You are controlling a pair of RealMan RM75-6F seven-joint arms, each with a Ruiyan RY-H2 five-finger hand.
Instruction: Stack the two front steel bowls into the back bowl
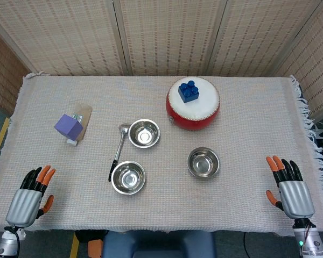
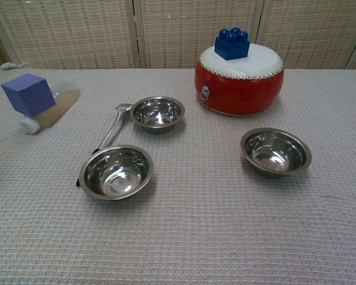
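Three steel bowls [image 1: 144, 133] [image 1: 128, 177] [image 1: 203, 162] hold nothing.

Three steel bowls sit near the one red drum [image 1: 192, 105]: a back bowl [image 1: 144, 133], a front left bowl [image 1: 128, 177] and a front right bowl [image 1: 203, 162]. One ladle [image 1: 118, 148], one purple cube [image 1: 69, 127], one bottle [image 1: 81, 122] and one blue brick [image 1: 189, 91] complete the count, the brick atop the drum.

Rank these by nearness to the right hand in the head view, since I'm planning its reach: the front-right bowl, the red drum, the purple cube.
From the right hand:
1. Front-right bowl, toward the table's middle.
2. Red drum, at the back.
3. Purple cube, far across on the left side.
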